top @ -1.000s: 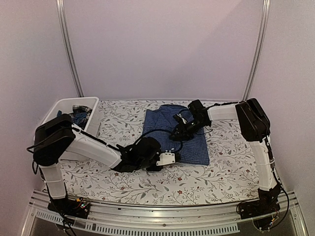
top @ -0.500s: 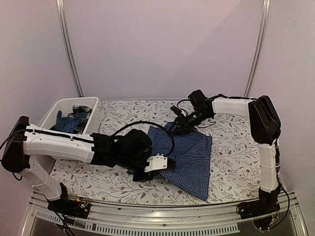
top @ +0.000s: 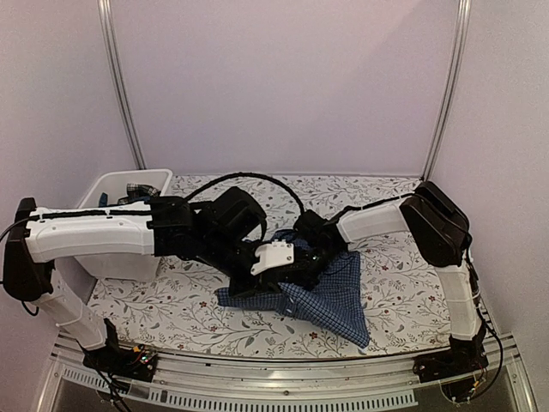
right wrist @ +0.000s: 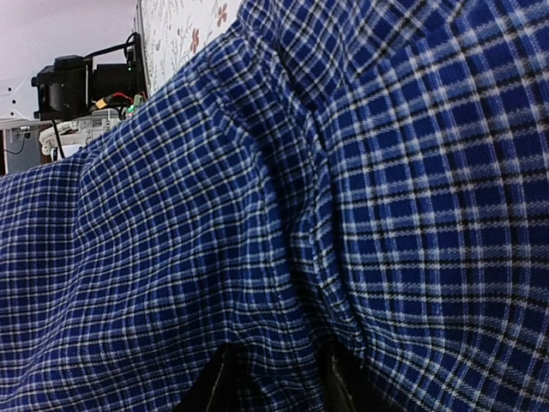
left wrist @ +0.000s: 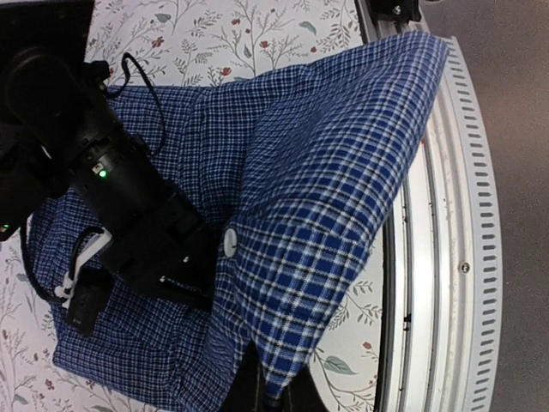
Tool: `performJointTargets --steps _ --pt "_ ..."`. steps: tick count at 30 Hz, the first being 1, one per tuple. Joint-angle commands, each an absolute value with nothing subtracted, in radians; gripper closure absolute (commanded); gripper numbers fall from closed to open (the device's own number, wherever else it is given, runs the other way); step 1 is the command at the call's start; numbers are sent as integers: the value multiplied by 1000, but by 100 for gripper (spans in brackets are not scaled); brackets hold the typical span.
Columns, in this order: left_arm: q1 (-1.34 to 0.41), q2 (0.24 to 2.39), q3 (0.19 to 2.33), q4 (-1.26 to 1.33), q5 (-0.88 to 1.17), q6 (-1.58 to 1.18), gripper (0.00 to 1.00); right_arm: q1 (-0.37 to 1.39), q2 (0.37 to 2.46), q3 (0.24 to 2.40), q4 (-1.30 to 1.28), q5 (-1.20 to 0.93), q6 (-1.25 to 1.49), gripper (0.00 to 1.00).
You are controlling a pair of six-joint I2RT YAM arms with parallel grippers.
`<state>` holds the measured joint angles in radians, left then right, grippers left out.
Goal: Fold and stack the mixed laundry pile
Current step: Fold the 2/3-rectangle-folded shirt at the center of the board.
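Loosely rumpled, the blue-and-white checked shirt [top: 334,300] is pinched by left gripper [left wrist: 264,390] only.

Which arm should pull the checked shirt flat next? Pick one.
Left, probably. The left gripper pinches an edge of the checked shirt, lifted free; the right gripper sits buried in bunched cloth mid-shirt.

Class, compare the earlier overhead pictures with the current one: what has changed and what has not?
The left gripper, pinching the checked shirt, and right gripper came together mid-table, with the shirt draped from the left one. The white tub stayed at far left.
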<state>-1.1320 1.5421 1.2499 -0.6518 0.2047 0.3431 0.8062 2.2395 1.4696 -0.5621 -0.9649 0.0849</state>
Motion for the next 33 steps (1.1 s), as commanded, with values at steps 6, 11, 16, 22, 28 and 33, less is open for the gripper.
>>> performJointTargets --steps 6,11,16,22,28,33 --pt "-1042 1558 1330 -686 248 353 100 867 2141 1465 -713 -960 -3 57" --pt "-1012 1575 1348 -678 261 374 100 867 2141 1498 -783 -999 -83 51" --pt "-1006 1561 1325 -690 323 394 100 817 2120 1524 -798 -923 -87 47" --pt "-1032 1554 1300 -696 361 394 100 628 2037 1618 -572 -905 120 41" --pt "-969 1607 1349 -669 350 413 100 576 2176 1728 -583 -812 125 42" --pt "-891 1713 1428 -665 341 450 100 565 2269 1751 -531 -761 149 42"
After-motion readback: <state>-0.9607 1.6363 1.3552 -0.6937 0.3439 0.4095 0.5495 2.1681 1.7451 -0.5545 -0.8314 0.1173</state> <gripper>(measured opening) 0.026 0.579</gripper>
